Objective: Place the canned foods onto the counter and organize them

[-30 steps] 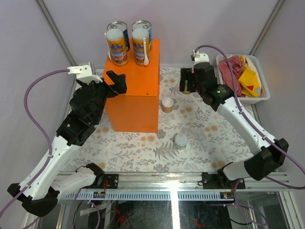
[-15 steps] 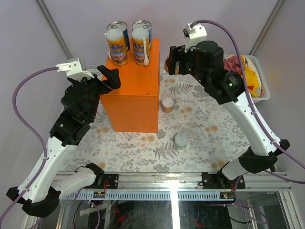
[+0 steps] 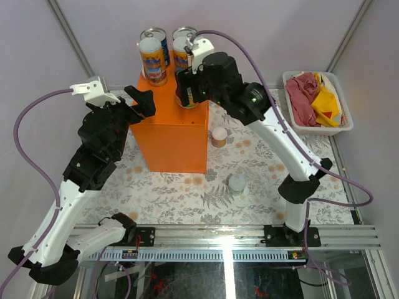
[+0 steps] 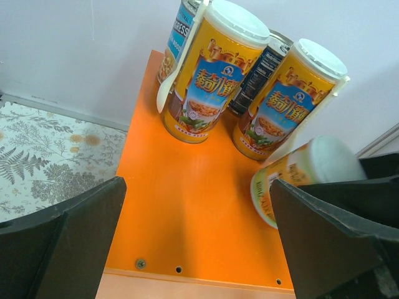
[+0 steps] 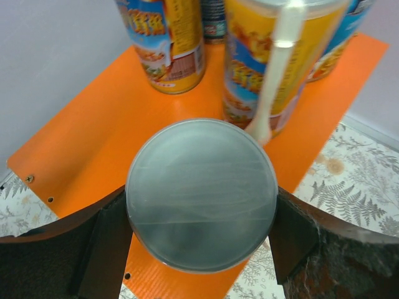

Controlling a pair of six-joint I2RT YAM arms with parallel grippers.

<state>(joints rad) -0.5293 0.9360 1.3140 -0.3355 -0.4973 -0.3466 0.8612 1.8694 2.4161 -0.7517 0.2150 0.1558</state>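
The counter is a bright orange box at the back left. At its rear stand two blue-labelled cans and two tall yellow cans, which also show in the left wrist view. My right gripper is shut on a short pale-lidded can and holds it just above the counter top, in front of the right tall yellow can. The held can looks tilted in the left wrist view. My left gripper is open and empty over the counter's near left edge.
Two more short cans stand on the patterned table, one beside the counter's right side and one nearer the front. A white basket with red and yellow cloths sits at the far right. White spoons are attached to the tall cans.
My right arm has swung left from beside the basket to over the counter, carrying the short can. My left gripper has drawn back a little to the left.
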